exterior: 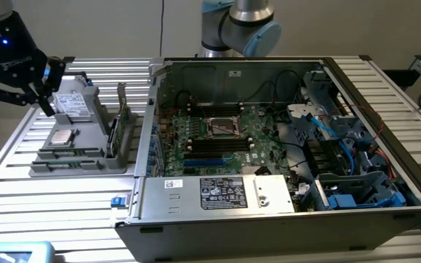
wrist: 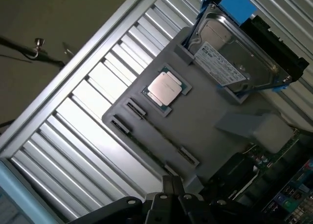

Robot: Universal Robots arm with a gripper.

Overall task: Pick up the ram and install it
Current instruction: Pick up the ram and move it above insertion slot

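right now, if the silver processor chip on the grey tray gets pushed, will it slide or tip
The processor chip lies flat and thin, so tipping seems unlikely. Its smooth metal lid looks slippery. It seems seated in a pocket of the grey tray, which would probably stop sliding.

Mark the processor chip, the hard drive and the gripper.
processor chip (wrist: 165,88), wrist view, middle of its silver lid.
hard drive (wrist: 220,65), wrist view, on its white label.
gripper (wrist: 168,185), wrist view, between its shut fingertips.

UR arm (exterior: 240,24) base at rear centre, tool (exterior: 42,104) hanging at ext view's left, fingers together, empty
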